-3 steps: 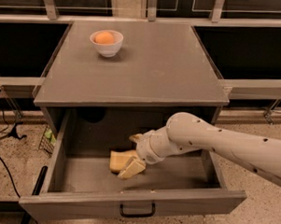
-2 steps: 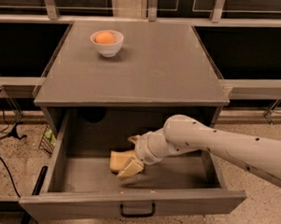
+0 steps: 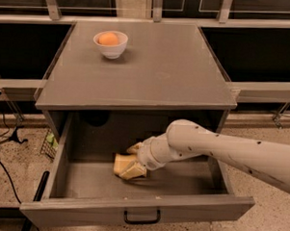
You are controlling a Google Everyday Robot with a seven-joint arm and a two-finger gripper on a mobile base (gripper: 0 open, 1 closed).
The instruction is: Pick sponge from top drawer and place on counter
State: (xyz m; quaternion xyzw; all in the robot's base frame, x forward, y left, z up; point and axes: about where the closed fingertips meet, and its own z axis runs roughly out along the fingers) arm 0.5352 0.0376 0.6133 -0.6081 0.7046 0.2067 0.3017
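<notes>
The pale yellow sponge (image 3: 119, 163) lies on the floor of the top drawer (image 3: 83, 212), left of its middle. The grey drawer stands pulled open beneath the flat grey counter (image 3: 156, 74). The gripper (image 3: 135, 161) is inside the drawer, against the sponge's right side.

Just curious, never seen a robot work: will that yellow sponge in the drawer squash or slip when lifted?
Probably squashes: the sponge looks like soft foam. Likely light, and as a flat block on the top drawer floor, unlikely to roll. The pincer is down in the drawer at it.
</notes>
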